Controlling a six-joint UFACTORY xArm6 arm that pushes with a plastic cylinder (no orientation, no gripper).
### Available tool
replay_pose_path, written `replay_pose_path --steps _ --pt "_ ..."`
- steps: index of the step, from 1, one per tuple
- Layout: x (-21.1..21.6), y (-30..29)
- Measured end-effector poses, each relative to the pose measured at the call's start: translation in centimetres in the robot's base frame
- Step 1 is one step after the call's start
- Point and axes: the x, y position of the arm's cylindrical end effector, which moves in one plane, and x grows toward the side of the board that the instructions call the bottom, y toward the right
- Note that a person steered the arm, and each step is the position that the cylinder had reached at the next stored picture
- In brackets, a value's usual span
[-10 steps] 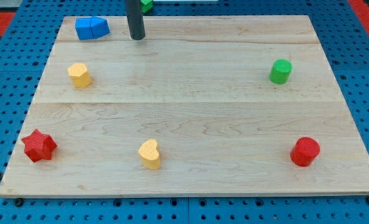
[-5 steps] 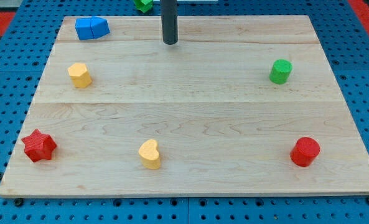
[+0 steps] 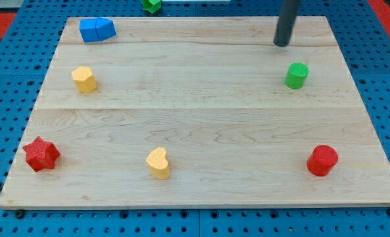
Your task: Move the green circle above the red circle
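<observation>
The green circle [image 3: 296, 75] stands on the wooden board [image 3: 201, 112] at the view's right, in the upper half. The red circle [image 3: 322, 160] stands near the board's lower right corner, below the green circle and a little to its right. My tip [image 3: 282, 43] is on the board near its top edge, just above the green circle and slightly to its left, not touching it.
A blue block [image 3: 97, 29] lies at the top left. A yellow block [image 3: 84, 79] is at the left, a yellow heart [image 3: 158, 163] at the bottom middle, a red star [image 3: 41, 154] at the bottom left. A green block [image 3: 151, 4] sits beyond the top edge.
My tip has slid to the view's right along the top of the board, from the upper left-middle to just above the green circle. No block has moved.
</observation>
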Motion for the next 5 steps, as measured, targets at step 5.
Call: replay_pose_path --steps 5 --pt "18.2 3.4"
